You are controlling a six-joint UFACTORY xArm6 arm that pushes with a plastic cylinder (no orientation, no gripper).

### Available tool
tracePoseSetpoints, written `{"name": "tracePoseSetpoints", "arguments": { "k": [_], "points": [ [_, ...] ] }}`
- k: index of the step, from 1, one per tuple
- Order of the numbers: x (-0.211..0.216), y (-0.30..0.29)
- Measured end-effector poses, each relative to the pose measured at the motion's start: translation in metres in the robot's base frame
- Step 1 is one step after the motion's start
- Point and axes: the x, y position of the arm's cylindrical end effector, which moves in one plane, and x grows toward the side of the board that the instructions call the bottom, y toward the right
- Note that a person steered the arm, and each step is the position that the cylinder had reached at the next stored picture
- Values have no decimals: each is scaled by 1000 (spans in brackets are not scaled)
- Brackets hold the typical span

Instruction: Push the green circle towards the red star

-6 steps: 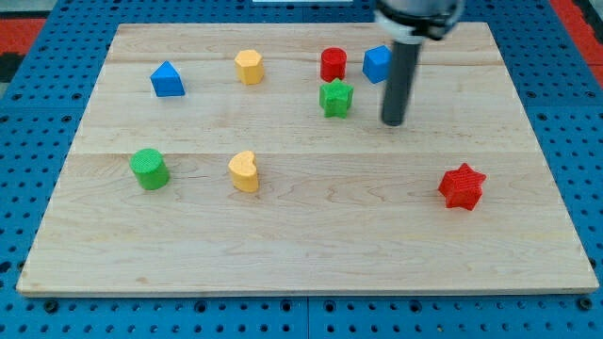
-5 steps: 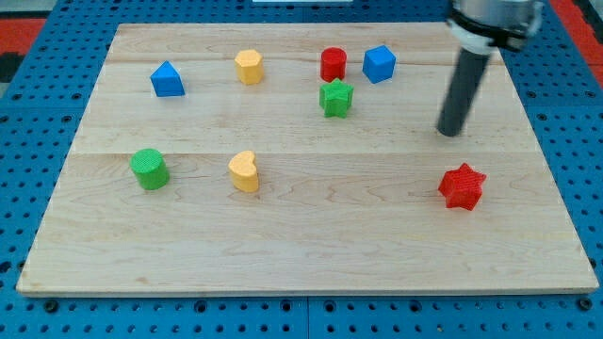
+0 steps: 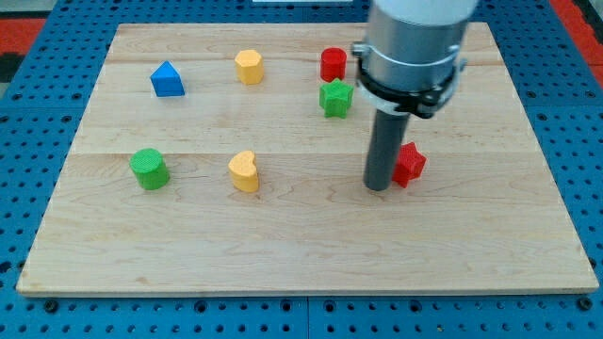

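The green circle (image 3: 150, 169) sits at the board's left, about mid-height. The red star (image 3: 409, 165) is right of centre, partly hidden behind my rod. My tip (image 3: 378, 186) rests on the board touching the star's left side, far to the right of the green circle. A yellow heart (image 3: 244, 171) lies between the circle and my tip.
A blue triangle (image 3: 167, 79), a yellow hexagon (image 3: 249, 67), a red cylinder (image 3: 333, 64) and a green star (image 3: 335, 98) stand along the view's top. The blue cube seen earlier is hidden behind the arm. The wooden board (image 3: 301, 254) lies on a blue pegboard.
My tip swung from the top right down to mid-board. The red star has shifted left and up from its earlier spot. The arm now hides the blue cube.
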Motion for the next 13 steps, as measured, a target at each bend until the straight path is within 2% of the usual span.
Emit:
{"name": "tracePoseSetpoints", "arguments": {
  "k": [2, 3, 4, 5, 6, 7, 8, 9, 10, 11, 12, 13],
  "points": [
    [14, 84],
    [-10, 79],
    [-32, 33],
    [-35, -12],
    [-10, 13],
    [71, -9],
    [125, -134],
    [110, -269],
    [57, -321],
    [-1, -349],
    [-33, -340],
    [-54, -305]
  ]
}}
